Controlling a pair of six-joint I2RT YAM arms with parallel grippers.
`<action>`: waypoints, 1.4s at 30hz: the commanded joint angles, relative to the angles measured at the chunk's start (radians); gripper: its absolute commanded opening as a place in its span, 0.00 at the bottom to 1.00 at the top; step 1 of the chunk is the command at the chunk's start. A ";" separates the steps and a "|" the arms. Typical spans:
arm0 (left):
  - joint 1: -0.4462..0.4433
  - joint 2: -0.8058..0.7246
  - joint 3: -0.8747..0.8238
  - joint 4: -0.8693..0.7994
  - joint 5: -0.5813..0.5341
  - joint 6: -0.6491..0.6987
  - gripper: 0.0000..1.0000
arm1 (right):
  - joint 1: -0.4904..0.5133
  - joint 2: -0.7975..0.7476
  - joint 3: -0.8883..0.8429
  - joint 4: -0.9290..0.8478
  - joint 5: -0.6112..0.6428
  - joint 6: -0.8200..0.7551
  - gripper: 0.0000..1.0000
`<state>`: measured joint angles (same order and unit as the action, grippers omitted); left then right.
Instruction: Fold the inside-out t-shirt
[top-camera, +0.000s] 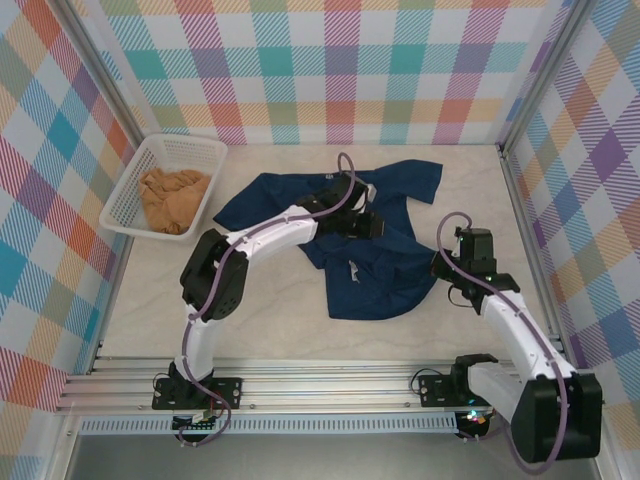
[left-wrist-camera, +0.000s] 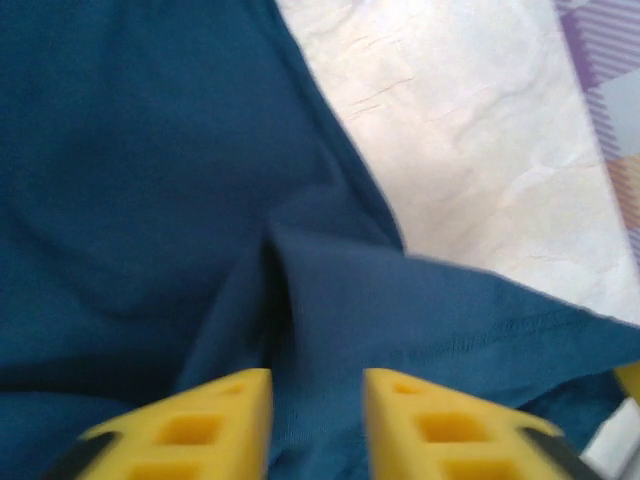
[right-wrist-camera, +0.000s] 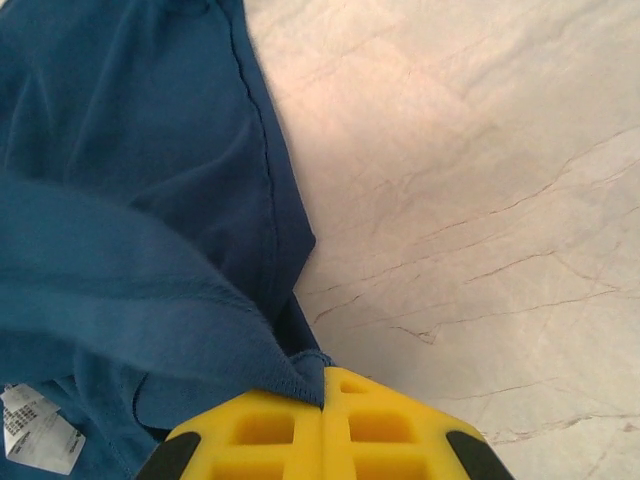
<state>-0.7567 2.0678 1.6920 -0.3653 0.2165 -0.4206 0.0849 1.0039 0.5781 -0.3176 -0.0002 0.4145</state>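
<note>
T-shirt (top-camera: 400, 285) rumpled, widest left to right

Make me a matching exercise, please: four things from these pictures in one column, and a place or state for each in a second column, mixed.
1 t-shirt
2 basket
3 tan-orange cloth
4 right gripper

a in the basket
b at the table far left
c shut on the shirt's edge
d rumpled, mid-table

Pairs: 1-d, 2-b, 3-a, 4-c
</note>
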 joint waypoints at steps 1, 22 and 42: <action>0.005 -0.091 -0.069 0.047 -0.013 0.027 0.48 | -0.015 0.052 0.066 0.004 -0.115 0.017 0.00; -0.249 0.093 -0.083 0.108 -0.298 0.267 0.57 | -0.057 0.132 0.134 -0.010 -0.160 -0.040 0.00; -0.243 0.041 -0.112 0.097 -0.184 0.289 0.60 | -0.059 0.041 0.031 -0.060 -0.141 -0.019 0.00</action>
<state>-1.0061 2.0670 1.5364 -0.2371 0.0574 -0.1478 0.0319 1.0626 0.6147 -0.3714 -0.1394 0.3851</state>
